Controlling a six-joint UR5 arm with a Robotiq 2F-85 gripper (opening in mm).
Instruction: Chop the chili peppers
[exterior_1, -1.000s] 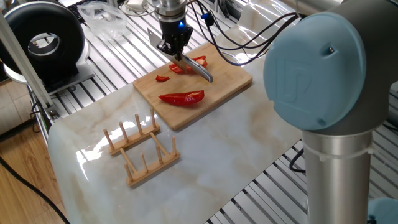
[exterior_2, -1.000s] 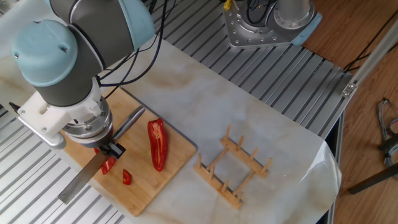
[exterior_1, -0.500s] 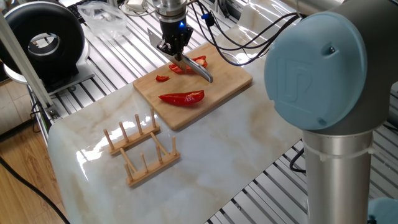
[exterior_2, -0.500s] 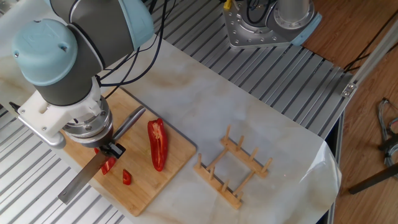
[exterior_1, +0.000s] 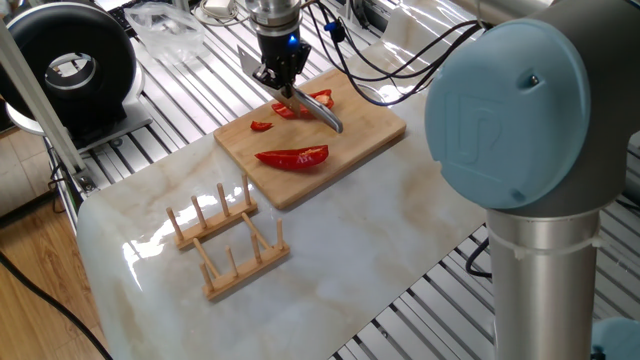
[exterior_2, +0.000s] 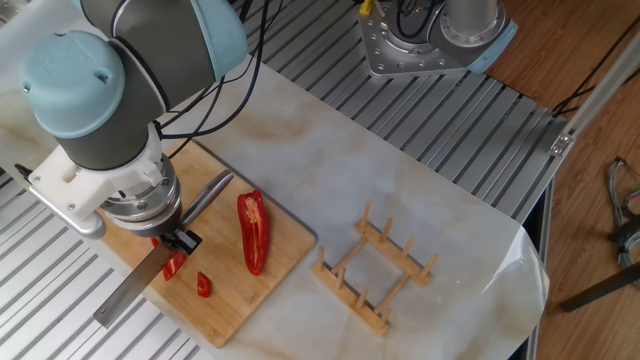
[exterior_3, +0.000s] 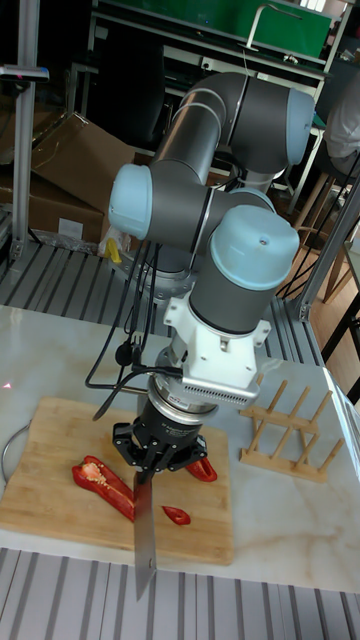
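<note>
A bamboo cutting board (exterior_1: 372, 130) (exterior_2: 232, 312) (exterior_3: 40, 455) carries the chili peppers. One long red half (exterior_1: 292, 157) (exterior_2: 252, 232) (exterior_3: 105, 480) lies alone toward the board's middle. A partly cut pepper (exterior_1: 312, 101) (exterior_2: 175, 267) (exterior_3: 203, 470) lies under the knife, and a small cut bit (exterior_1: 261, 126) (exterior_2: 204, 285) (exterior_3: 176, 515) rests beside it. My gripper (exterior_1: 281, 82) (exterior_2: 176, 240) (exterior_3: 155, 460) is shut on a knife (exterior_2: 130, 292) (exterior_3: 145, 530) and hovers right over the partly cut pepper. The blade sticks out past the board's edge.
A wooden peg rack (exterior_1: 226, 240) (exterior_2: 375, 265) (exterior_3: 290, 425) stands on the marble table beside the board. A black round device (exterior_1: 72, 62) sits at the back left. The arm's large blue-capped joint (exterior_1: 510, 110) fills the right of one fixed view. Cables trail behind the gripper.
</note>
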